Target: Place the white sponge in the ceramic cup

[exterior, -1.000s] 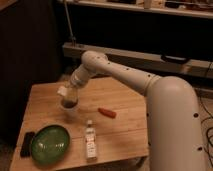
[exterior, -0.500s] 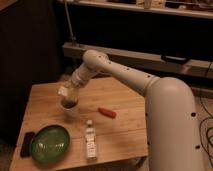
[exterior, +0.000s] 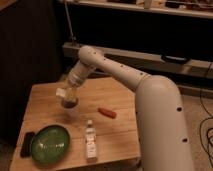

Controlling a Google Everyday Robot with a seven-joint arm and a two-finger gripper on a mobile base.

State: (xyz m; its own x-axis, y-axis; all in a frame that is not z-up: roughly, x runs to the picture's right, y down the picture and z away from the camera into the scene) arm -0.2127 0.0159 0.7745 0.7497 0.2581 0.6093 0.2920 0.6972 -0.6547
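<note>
The ceramic cup [exterior: 70, 106] stands upright on the left half of the wooden table [exterior: 115, 137]; it is small and pale with a dark inside. My gripper [exterior: 67, 94] hangs just above the cup's rim, arm reaching down from the upper right. It is opening at the white sponge [exterior: 61, 92], a small pale block that sticks out on the gripper's left side, just above and left of the cup's mouth. The gripper hides part of the cup's rim.
A wide green bowl [exterior: 49, 144] sits at the front left, with a dark flat object [exterior: 26, 144] beside it at the table's left edge. A clear bottle with a white label [exterior: 90, 140] stands at the front centre. A small red-orange object [exterior: 106, 112] lies right of the cup.
The gripper with the sponge has stayed over the cup, shifting only slightly. Nothing else on the table has moved.
</note>
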